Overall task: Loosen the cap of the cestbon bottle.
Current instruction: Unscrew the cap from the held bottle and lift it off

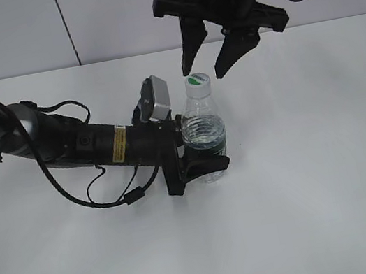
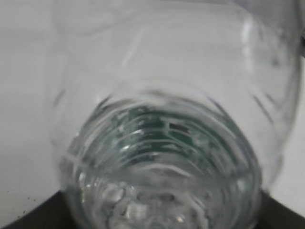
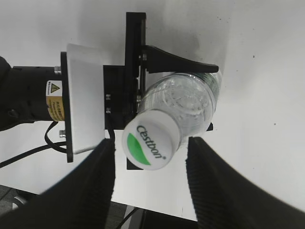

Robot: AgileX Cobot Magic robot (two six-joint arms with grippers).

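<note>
The left gripper [image 1: 204, 156] has its jaws closed around the lower body of the cestbon bottle [image 1: 203, 133], clamped at the dark green label band, one finger [image 3: 178, 62] pressed along the bottle's side in the right wrist view. The bottle stands upright on the white bench [image 1: 320, 191], near the middle of it, held from its left side by the arm lying low across the surface. Through the left wrist camera the clear ribbed plastic [image 2: 162, 157] fills almost the whole view, with a green tint showing through it.

The right gripper [image 1: 214, 65] hangs above the bottle with its jaws spread wide. Its fingertips sit just above and to either side of the cap [image 1: 197, 81], not touching it. From the right wrist camera the cap [image 3: 151, 139] lies between the two dark fingers [image 3: 209, 186], white with a green leaf mark and the printed brand name on top.
</note>
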